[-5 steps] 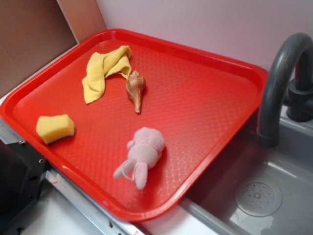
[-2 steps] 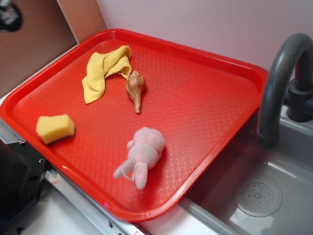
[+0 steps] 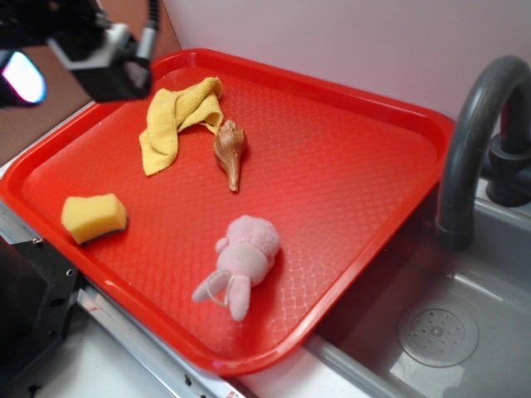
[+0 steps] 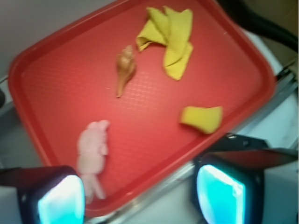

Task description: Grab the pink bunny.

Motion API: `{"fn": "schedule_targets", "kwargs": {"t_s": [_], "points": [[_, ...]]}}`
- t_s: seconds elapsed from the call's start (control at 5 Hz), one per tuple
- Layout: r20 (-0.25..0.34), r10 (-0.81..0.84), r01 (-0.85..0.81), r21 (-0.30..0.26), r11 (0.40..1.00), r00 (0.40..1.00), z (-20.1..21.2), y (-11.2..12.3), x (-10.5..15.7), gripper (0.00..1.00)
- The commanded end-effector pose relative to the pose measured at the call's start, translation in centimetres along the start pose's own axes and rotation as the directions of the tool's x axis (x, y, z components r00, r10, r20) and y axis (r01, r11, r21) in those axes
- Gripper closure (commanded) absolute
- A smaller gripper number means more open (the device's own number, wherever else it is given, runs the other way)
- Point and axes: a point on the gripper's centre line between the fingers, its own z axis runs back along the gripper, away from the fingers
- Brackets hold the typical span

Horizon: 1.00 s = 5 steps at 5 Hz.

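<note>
Claw (image 4: 140, 196) spread wide, empty — pink bunny (image 3: 241, 264) lies lengthwise, ears toward tray's (image 3: 348, 207) near rim

Fuzzy plush pink bunny (image 3: 247, 259), glossy textured plastic tray (image 3: 348, 191), terry cloth rag (image 3: 176, 120), porous sponge (image 3: 94, 217)

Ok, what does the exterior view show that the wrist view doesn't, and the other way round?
Only the exterior shows the grey faucet, the sink with its drain, and the arm high at the tray's far left corner. Only the wrist looks down past both fingers of the gripper, spread wide with nothing between. Both show the red tray, pink bunny, seashell, yellow cloth and sponge.
</note>
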Motion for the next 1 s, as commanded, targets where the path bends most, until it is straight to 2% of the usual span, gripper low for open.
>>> {"fn": "schedule_targets", "kwargs": {"t_s": [0.0,0.2,0.4,0.6,0.8], "points": [[-0.012,0.049,-0.050,-0.108,0.993,0.999,-4.9,-4.0,0.7,0.00],[-0.038,0.063,-0.066,-0.090,0.994,0.997,-8.5,-4.9,0.4,0.00],[-0.026,0.068,-0.069,-0.062,0.996,0.997,-11.9,-5.7,-0.1,0.00],[-0.094,0.042,-0.048,-0.065,0.997,0.995,-13.9,-5.9,-0.8,0.00],[-0.111,0.027,-0.027,-0.001,1.000,0.993,-16.4,-5.7,-1.8,0.00]]}}
